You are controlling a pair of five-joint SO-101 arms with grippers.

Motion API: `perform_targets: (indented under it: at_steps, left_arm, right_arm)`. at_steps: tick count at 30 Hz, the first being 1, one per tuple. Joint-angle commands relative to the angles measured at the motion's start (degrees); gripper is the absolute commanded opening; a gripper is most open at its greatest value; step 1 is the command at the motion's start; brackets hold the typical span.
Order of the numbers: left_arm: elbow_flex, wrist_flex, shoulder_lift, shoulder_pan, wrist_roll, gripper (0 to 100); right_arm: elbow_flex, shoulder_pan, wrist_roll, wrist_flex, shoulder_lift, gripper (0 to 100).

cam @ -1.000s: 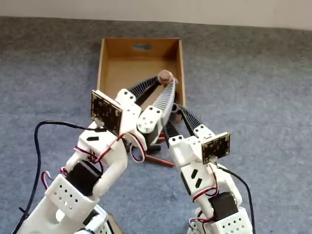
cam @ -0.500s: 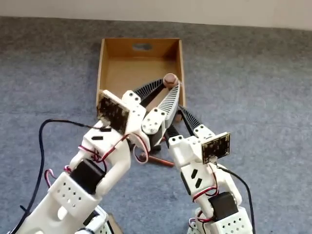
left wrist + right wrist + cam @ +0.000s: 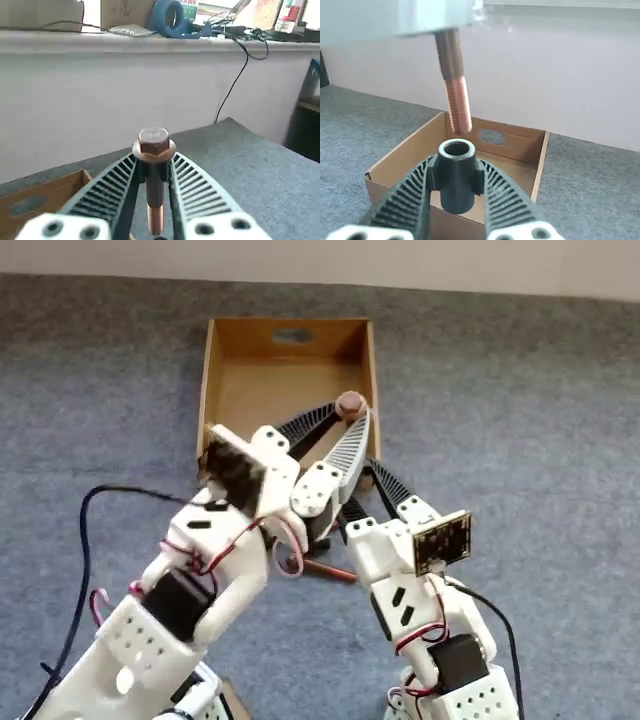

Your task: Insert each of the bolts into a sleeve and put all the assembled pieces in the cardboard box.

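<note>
My left gripper [image 3: 345, 415] is shut on a copper bolt [image 3: 153, 165], held upright with its hex head [image 3: 349, 403] on top, above the near right part of the cardboard box [image 3: 222, 345]. Under it, my right gripper [image 3: 454, 172] is shut on a black sleeve [image 3: 454, 172], its open bore facing up. The bolt's threaded tip [image 3: 458, 112] hangs just above the sleeve's mouth, not inside it. In the high view the sleeve is hidden beneath the left arm. A second copper bolt [image 3: 330, 571] lies on the carpet between the two arms.
The box stands open on grey carpet [image 3: 520, 410]; the part of its floor that shows is bare. A pale wall [image 3: 100, 90] runs behind it. A black cable [image 3: 85, 540] loops at the left arm's side.
The left arm has carried the bolt slightly right and toward the box's right wall, settling over the sleeve. The right arm has stayed almost still.
</note>
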Motion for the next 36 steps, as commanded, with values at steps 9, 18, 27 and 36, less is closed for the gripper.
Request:
perform_targets:
  at_steps: [9,18,27,36]
  left_arm:
    - [-2.59,1.85,0.48,0.84,-0.62,1]
    - [-8.57,8.09,8.22,0.92,-0.62,1]
    - [-16.75,20.66,8.22,0.92,-0.62,1]
    - [-17.27,21.36,8.84,0.92,-0.44,1]
  right_arm:
    - [-0.48,-0.31,0.62,-0.13,-0.92,0.6]
    - [-0.48,-0.31,0.62,-0.13,-0.92,0.6]
    - [-0.48,-0.31,0.62,-0.13,-0.84,0.6]
    - [-0.48,-0.31,0.62,-0.13,-0.84,0.6]
